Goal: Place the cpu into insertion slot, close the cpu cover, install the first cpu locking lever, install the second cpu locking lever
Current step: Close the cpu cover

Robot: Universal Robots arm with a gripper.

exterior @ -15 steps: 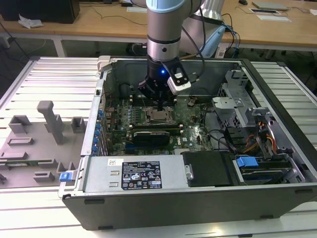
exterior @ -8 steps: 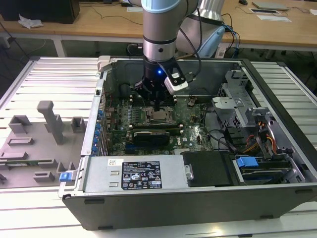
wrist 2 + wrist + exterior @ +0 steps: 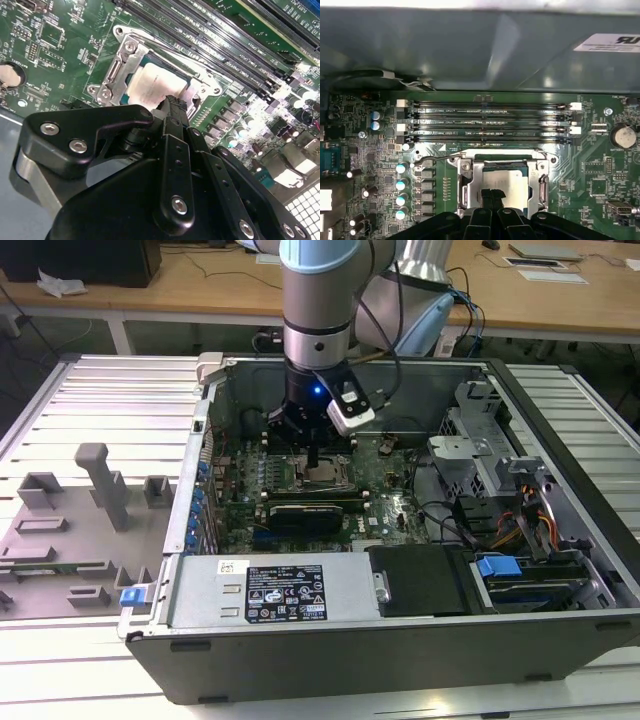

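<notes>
Silvery cpu (image 3: 515,184) sits socketed under the hand (image 3: 492,194), fingers seemingly pinched together, empty

surface: ribbed metal table (image 3: 110,390) | on it: open computer case (image 3: 350,660); grey fixture (image 3: 105,485)

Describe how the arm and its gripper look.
The arm is a silver-grey tube with pale blue joint caps and a blue light at its black wrist, where a white camera with black cables is clipped. The gripper is black, with linked jaws and silver screw heads.
</notes>
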